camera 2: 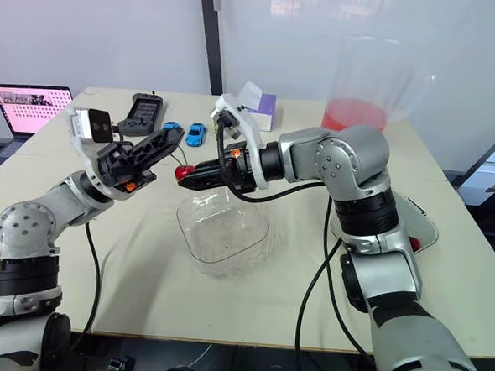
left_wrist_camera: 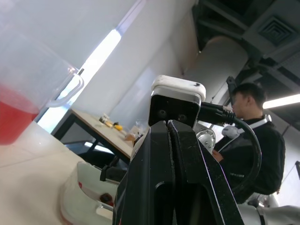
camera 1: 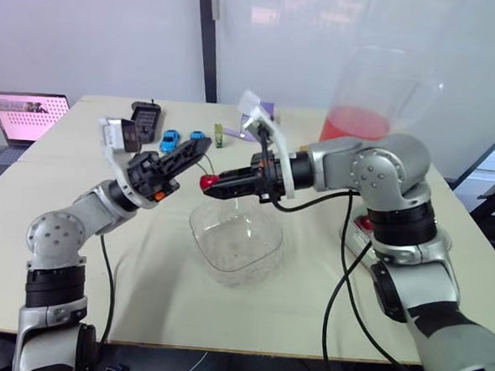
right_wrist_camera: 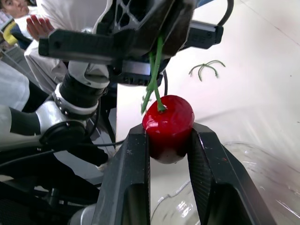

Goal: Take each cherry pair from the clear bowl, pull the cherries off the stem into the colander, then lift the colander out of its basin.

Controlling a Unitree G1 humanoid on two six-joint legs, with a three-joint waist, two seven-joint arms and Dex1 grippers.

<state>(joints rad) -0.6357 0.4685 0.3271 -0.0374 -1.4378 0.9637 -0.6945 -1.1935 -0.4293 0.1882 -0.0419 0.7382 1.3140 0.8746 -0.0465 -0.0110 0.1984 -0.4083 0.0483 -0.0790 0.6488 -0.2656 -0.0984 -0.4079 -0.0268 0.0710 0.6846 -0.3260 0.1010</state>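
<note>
My right gripper (camera 1: 207,183) is shut on a red cherry (right_wrist_camera: 168,126), held just above the far left rim of the clear bowl (camera 1: 235,244). The cherry's green stem (right_wrist_camera: 154,79) runs up into my left gripper (camera 1: 201,149), which is shut on it a little above and to the left of the cherry. The bowl stands at the table's middle and looks empty. Behind my right arm at the right sits the white colander in its basin (camera 2: 421,234), mostly hidden, with a red cherry (camera 2: 409,243) showing at it.
A big clear pitcher (camera 1: 361,117) of red liquid stands at the back right. A laptop (camera 1: 25,113) is at the far left; a black device (camera 1: 145,116), two blue toy cars (camera 1: 170,139) and a purple box (camera 2: 260,111) sit behind the grippers. Loose stems (right_wrist_camera: 206,68) lie on the table. A person (left_wrist_camera: 253,122) sits beyond.
</note>
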